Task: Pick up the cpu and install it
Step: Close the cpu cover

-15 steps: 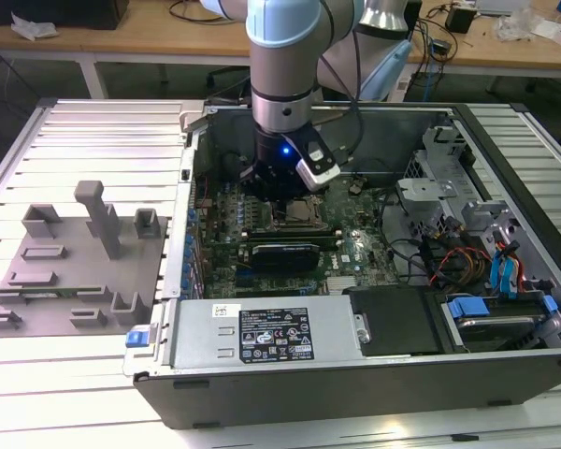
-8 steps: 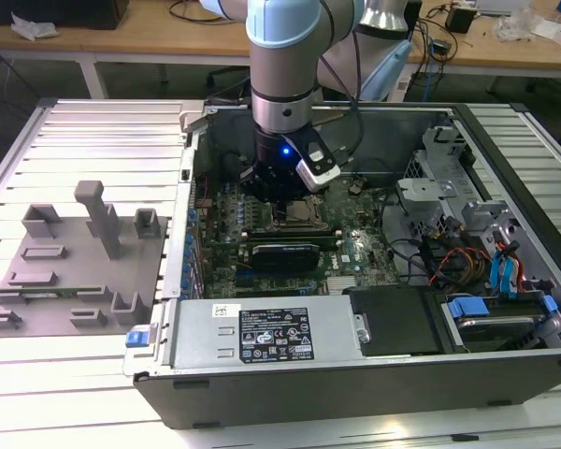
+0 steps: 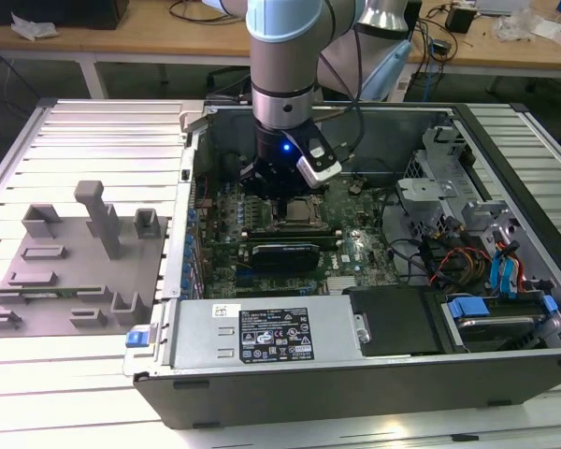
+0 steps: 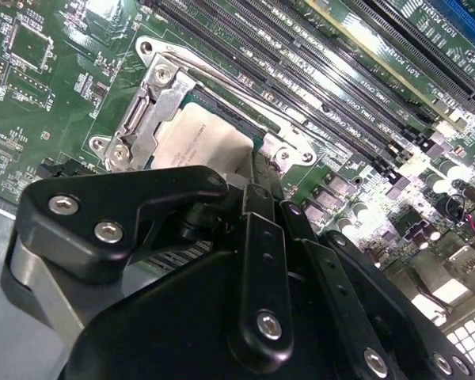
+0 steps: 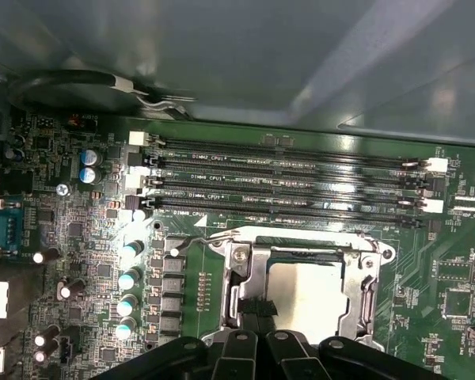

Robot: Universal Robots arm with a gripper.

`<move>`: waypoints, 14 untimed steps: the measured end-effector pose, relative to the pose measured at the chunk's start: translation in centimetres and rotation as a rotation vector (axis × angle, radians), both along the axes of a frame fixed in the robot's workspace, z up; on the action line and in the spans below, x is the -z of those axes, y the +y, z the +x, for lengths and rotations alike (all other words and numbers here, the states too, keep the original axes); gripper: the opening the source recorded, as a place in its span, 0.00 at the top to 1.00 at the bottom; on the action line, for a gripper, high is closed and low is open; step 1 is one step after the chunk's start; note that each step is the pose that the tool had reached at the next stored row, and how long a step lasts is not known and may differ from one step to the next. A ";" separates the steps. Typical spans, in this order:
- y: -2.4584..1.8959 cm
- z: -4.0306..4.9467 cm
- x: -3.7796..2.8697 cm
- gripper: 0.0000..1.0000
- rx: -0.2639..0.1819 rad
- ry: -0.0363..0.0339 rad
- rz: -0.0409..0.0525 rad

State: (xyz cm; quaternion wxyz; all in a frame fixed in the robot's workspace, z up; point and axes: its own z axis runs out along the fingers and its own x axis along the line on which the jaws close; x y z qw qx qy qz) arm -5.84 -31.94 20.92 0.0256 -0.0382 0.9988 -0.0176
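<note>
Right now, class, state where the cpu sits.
In both wrist views the cpu lies inside the socket frame on the motherboard, beside the memory slots.

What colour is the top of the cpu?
Silvery-white metal with a dull sheen. The cpu shows best in the first wrist view.

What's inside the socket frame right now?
The cpu lies in the socket frame, silvery top up. The tool covers one edge; whatever is beneath the cpu is hidden.
</note>
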 end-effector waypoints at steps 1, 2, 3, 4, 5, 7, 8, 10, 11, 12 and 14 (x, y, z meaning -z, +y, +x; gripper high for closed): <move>0.00 -0.01 0.12 0.89 0.000 -0.0016 -0.0001; 0.00 -0.02 0.31 0.89 0.000 -0.0041 0.0002; 0.00 -0.05 0.42 0.89 0.000 -0.0057 0.0008; 0.00 -0.08 0.48 0.89 0.000 -0.0068 0.0015; 0.00 -0.11 0.51 0.89 0.000 -0.0080 0.0026; 0.05 -0.17 0.58 0.89 0.000 -0.0102 0.0041; 0.08 -0.19 0.61 0.89 0.000 -0.0110 0.0047; 0.19 -0.25 0.66 0.89 0.000 -0.0121 0.0054; 0.23 -0.27 0.68 0.89 0.000 -0.0125 0.0055; 0.33 -0.32 0.71 0.89 0.000 -0.0132 0.0058; 0.46 -0.37 0.76 0.89 0.000 -0.0145 0.0065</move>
